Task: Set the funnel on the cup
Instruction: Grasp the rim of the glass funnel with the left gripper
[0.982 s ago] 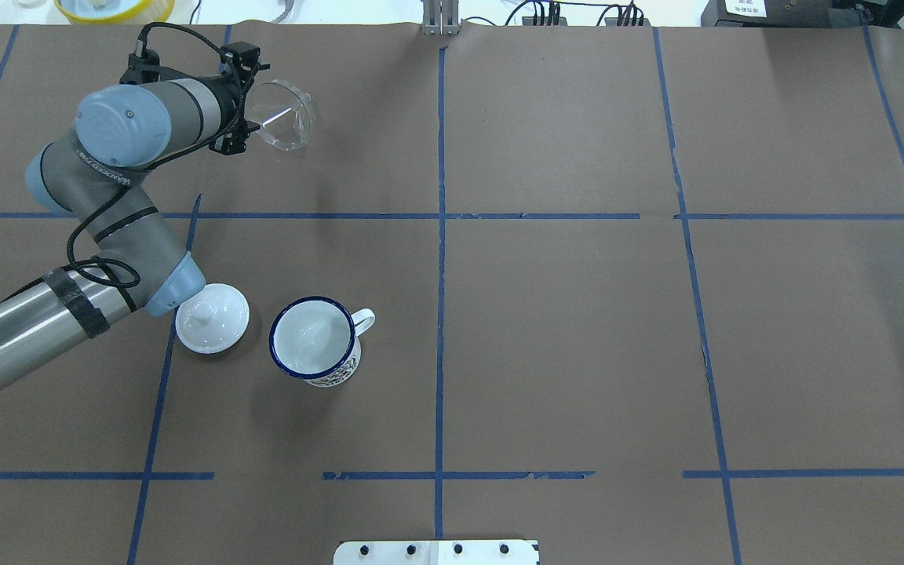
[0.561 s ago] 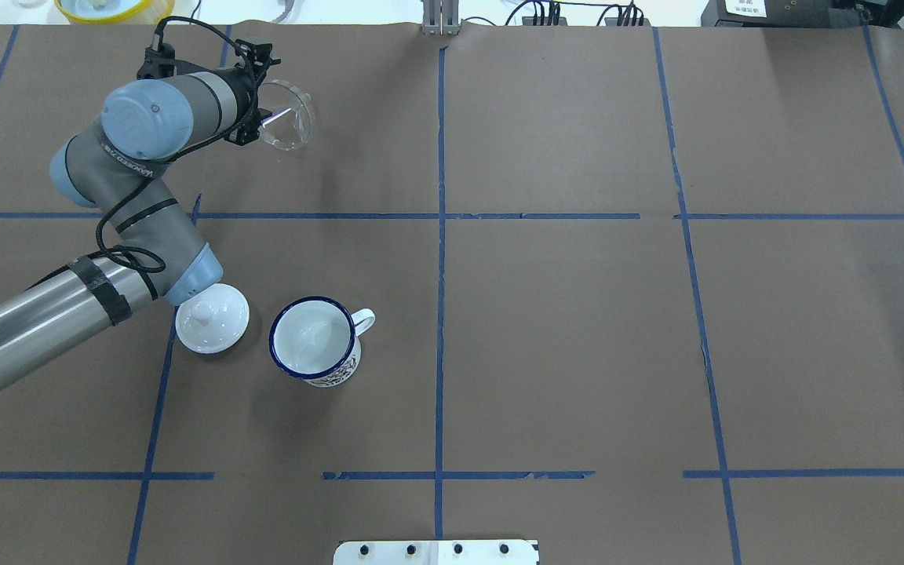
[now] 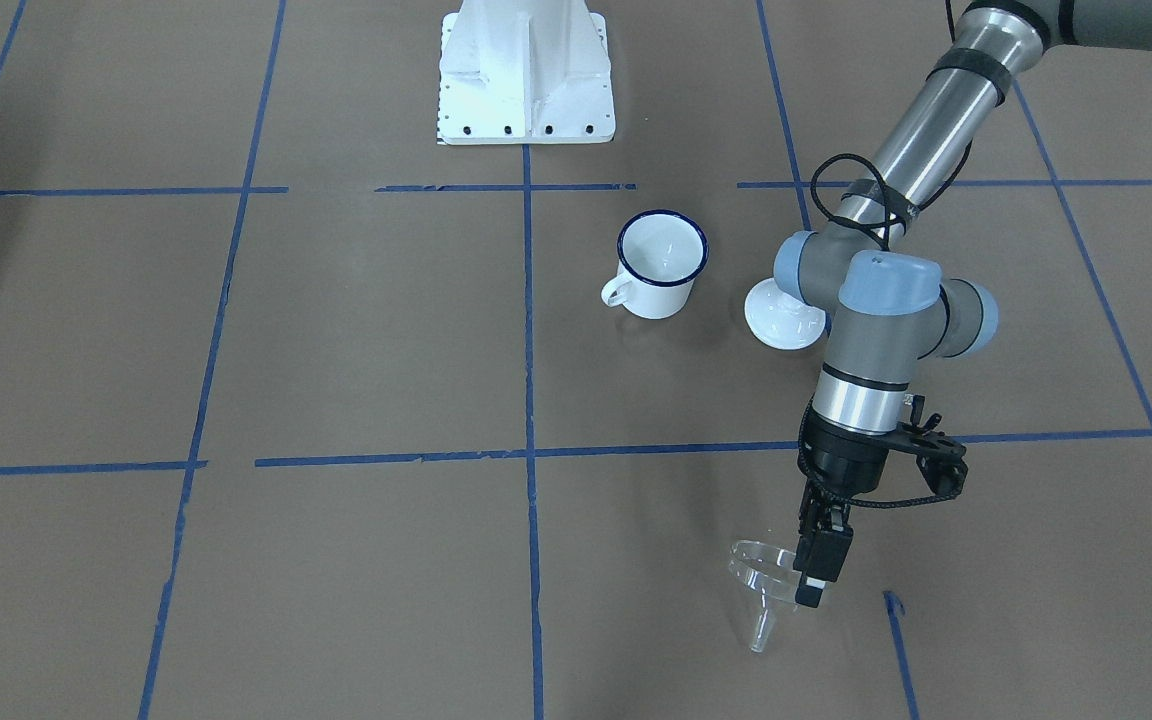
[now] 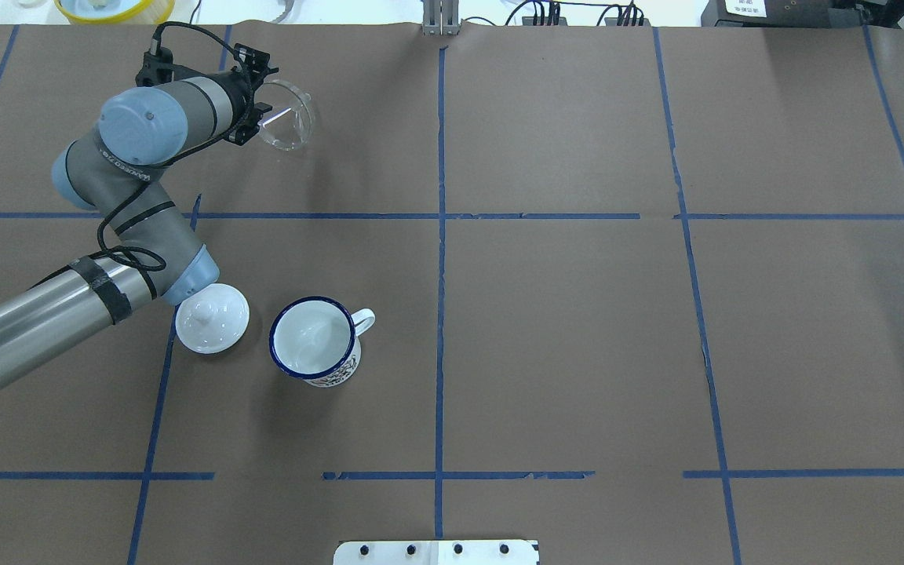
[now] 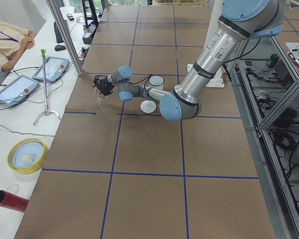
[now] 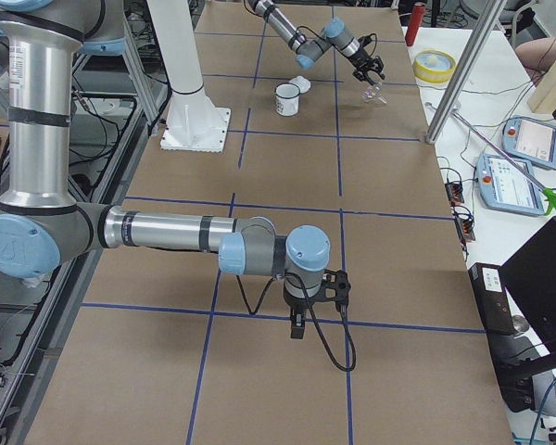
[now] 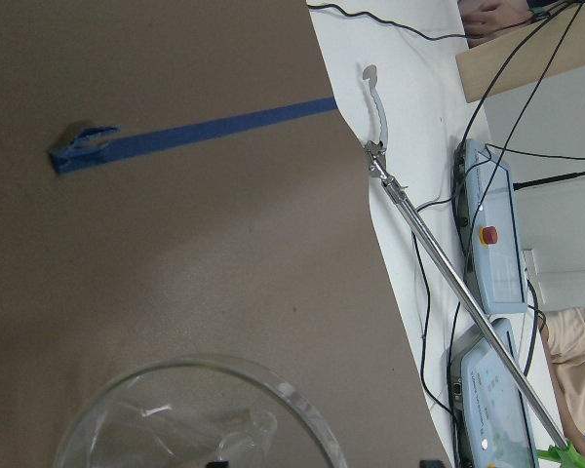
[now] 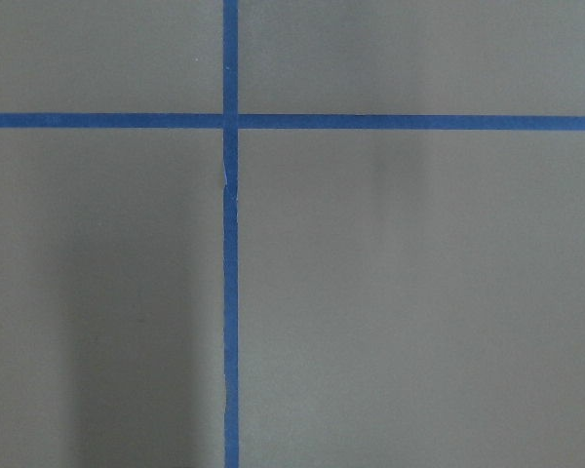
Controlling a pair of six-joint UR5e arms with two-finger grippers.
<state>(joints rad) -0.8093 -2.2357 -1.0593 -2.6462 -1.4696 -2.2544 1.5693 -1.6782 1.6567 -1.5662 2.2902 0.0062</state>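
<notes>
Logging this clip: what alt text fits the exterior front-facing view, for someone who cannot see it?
The left gripper is closing on the rim of a clear funnel, spout down, low in the view. A white enamel mug with a dark blue rim stands empty farther back, a white lid beside it partly hidden by the arm.
</notes>
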